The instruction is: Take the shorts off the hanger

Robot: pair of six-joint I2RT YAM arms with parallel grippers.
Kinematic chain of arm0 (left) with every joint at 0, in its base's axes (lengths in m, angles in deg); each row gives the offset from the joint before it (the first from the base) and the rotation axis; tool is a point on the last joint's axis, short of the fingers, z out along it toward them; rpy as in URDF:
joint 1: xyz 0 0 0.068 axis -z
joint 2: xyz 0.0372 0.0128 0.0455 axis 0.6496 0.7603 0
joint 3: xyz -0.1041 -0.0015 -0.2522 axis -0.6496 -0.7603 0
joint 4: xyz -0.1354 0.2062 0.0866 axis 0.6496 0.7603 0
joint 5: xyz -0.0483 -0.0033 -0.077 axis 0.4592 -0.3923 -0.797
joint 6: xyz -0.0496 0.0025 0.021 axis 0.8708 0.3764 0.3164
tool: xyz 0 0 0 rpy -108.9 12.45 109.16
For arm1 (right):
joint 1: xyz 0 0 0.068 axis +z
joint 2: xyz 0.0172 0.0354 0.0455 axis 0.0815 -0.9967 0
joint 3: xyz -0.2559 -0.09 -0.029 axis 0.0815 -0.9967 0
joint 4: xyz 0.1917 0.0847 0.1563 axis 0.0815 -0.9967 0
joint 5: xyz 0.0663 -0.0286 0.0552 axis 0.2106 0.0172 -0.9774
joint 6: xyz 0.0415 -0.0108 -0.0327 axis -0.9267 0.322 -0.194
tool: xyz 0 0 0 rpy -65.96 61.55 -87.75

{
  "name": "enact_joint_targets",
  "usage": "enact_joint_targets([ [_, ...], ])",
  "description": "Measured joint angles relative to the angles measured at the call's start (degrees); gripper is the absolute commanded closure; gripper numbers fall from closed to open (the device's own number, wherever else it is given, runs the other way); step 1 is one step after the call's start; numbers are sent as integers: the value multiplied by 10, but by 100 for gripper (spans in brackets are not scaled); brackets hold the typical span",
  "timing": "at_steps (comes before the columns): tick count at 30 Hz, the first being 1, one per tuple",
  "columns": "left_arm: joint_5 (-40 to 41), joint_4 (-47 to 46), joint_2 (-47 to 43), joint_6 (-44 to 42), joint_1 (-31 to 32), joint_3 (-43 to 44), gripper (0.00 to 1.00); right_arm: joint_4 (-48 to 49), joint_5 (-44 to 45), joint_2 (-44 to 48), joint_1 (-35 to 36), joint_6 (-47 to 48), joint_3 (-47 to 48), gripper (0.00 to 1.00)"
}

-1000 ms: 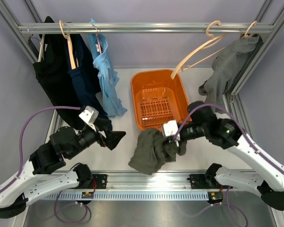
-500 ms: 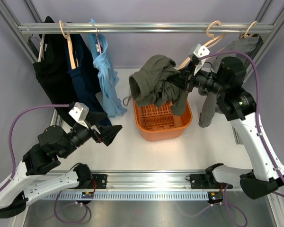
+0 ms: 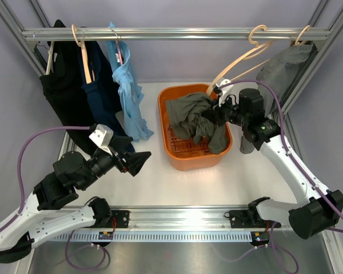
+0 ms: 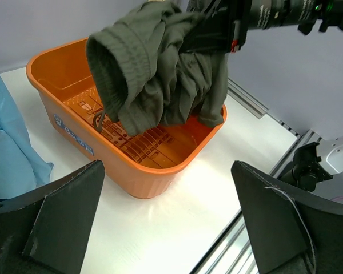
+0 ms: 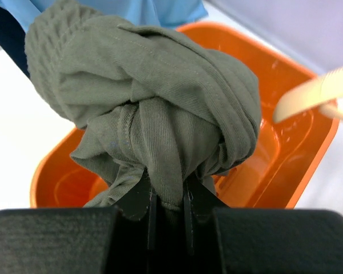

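1. Idly, the left gripper (image 3: 136, 162) is hovering, fingers spread apart.
2. The right gripper (image 3: 213, 117) is clamping the shorts (image 3: 188, 117) over the basket (image 3: 194, 162); lowering before letting go is looking wisest.
3. The hanger (image 3: 240, 60) is hanging bare behind.

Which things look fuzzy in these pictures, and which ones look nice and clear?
Left wrist view: the shorts and the orange basket are both clear, right down to the basket's floor slots. Right wrist view: the shorts' weave is sharp, but the hanger tip looks pale and soft-edged. Top external view: the light is even, shadows are faint, and the metal sheet at the bottom has a dull shine.
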Motion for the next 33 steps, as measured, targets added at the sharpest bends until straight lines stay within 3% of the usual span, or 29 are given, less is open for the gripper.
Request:
enact_joint_targets([
  [4,0,-7,12,0,0,0,1,21,11,0,0,0,-37,100],
  [12,-5,-23,30,0,0,-9,1,56,22,0,0,1,-76,89],
  [15,-6,-29,31,0,0,-13,1,65,21,0,0,4,-85,68],
  [16,-6,-31,31,0,0,-14,1,66,21,0,0,5,-87,44],
  [17,-6,-32,31,0,0,-16,1,65,20,0,0,4,-89,30],
  [19,-7,-34,31,1,0,-17,1,65,17,1,0,14,-89,9],
  [20,-7,-35,31,1,0,-18,1,63,16,4,0,17,-89,5],
  [23,-7,-39,34,3,0,-18,1,42,3,20,0,31,-89,1],
  [33,-19,-67,63,5,0,-26,1,-63,-79,90,-13,35,-52,1],
])
